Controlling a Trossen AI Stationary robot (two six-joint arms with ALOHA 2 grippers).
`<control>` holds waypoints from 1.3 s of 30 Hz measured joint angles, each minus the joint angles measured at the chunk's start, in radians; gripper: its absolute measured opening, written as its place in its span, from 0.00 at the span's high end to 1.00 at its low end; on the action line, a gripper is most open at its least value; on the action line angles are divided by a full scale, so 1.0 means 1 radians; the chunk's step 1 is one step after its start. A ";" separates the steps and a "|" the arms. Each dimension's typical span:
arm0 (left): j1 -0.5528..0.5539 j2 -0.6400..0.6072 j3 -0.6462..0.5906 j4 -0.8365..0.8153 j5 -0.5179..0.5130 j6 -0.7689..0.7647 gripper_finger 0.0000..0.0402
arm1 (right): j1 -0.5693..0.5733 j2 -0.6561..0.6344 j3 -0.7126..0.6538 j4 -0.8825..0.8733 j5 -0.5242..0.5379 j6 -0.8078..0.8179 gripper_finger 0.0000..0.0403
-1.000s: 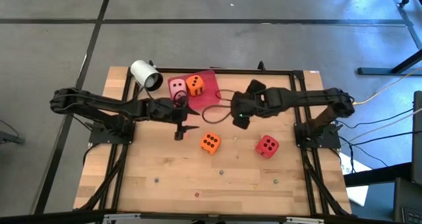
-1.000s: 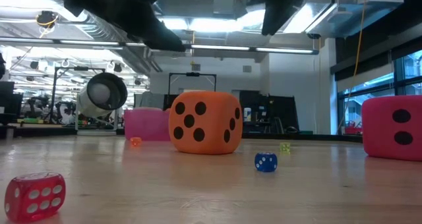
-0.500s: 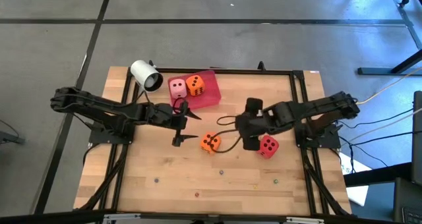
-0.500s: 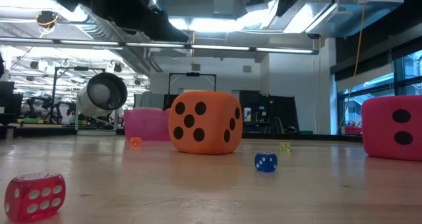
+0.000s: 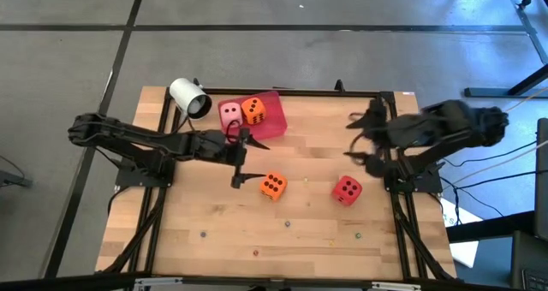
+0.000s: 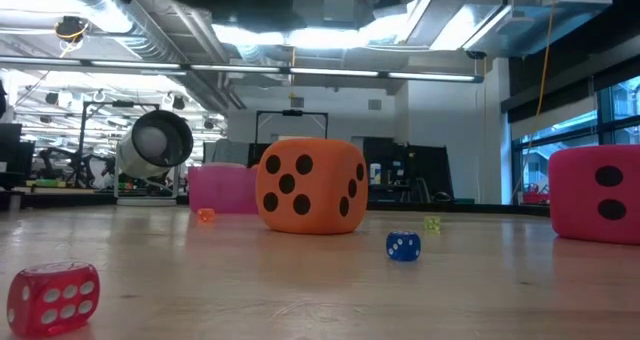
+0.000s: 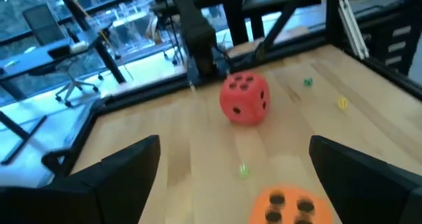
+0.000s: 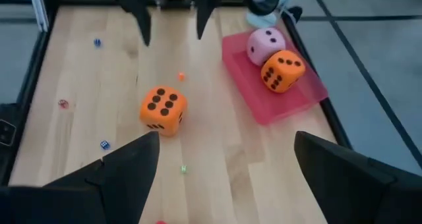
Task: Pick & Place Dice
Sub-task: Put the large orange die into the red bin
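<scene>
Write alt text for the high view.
Seen from above, two foam dice, pink and orange, sit on a red tray at the wooden table's far edge, while another orange die and a red die lie loose mid-table. The open left gripper hangs beside the loose orange die; the open right gripper is off by the right edge.

Bright ceiling strip lights [image 6: 300,35] glare across the top of the low view, and the small red die [image 6: 53,297] nearest that camera is soft. From above, light falls evenly on the table [image 5: 308,218] with faint shadows, while the right arm [image 5: 428,133] smears with motion blur.
</scene>
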 joint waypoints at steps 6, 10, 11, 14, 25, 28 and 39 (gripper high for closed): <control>0.001 0.115 0.194 -0.221 0.058 0.088 0.02 | 0.000 -0.106 0.000 -0.004 0.004 0.003 0.13; -0.012 0.165 0.244 -0.215 0.066 0.093 0.02 | 0.000 -0.122 0.000 -0.004 0.119 0.056 0.13; -0.015 0.172 0.248 -0.213 0.058 0.094 0.02 | 0.000 -0.120 0.000 -0.004 0.145 0.057 0.13; -0.025 0.182 0.248 -0.218 0.024 0.093 0.02 | 0.000 -0.109 0.000 -0.004 0.158 0.051 0.13; -0.080 0.181 0.247 -0.195 -0.066 0.052 0.02 | 0.000 -0.048 0.000 -0.005 0.103 0.022 0.13; -0.089 0.181 0.248 -0.174 -0.066 0.009 0.02 | 0.000 -0.040 0.000 -0.005 0.078 0.022 0.13; -0.091 0.212 0.247 -0.166 -0.076 0.031 0.02 | 0.000 -0.031 0.000 -0.006 0.080 0.030 0.13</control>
